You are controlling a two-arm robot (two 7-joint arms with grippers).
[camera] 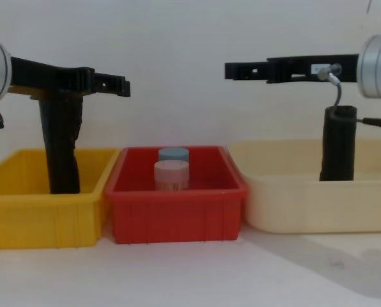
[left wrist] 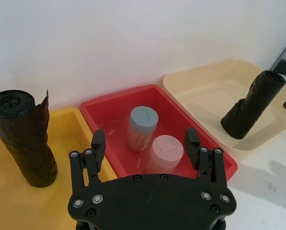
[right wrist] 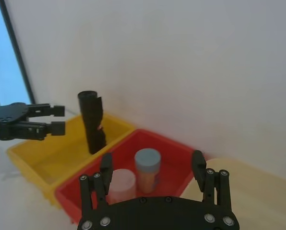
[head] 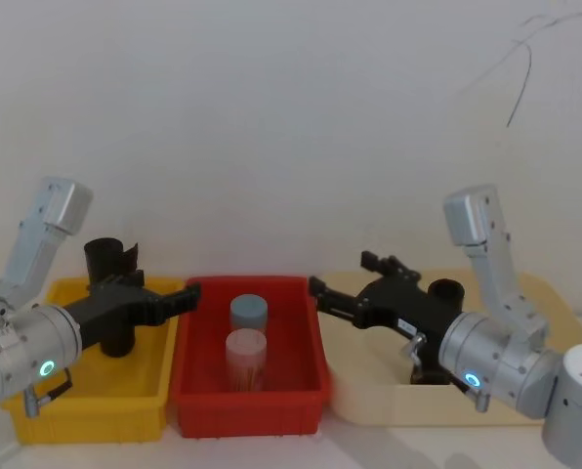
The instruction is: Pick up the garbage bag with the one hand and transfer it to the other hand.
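The garbage bag [left wrist: 252, 105] is a smooth black roll that leans in the cream bin [left wrist: 205, 86]; it also shows upright as the garbage bag [camera: 339, 144] at the right and as the garbage bag [head: 446, 290] behind my right arm. My left gripper [head: 188, 293], with the teal-green ring, hangs open and empty over the yellow bin's edge beside the red bin. Its fingers [left wrist: 98, 143] stand wide apart. My right gripper [head: 316, 293], with the blue ring, hangs open and empty above the seam between red and cream bins, its fingers [right wrist: 198, 164] spread. The bag stands behind and below it.
A kinked black roll [head: 110, 269] with a ragged top stands in the yellow bin [head: 96, 401]. The red bin [head: 252, 399] between the two holds a blue-lidded jar [head: 249, 313] and a pale pink jar [head: 245, 354]. A white wall closes the back.
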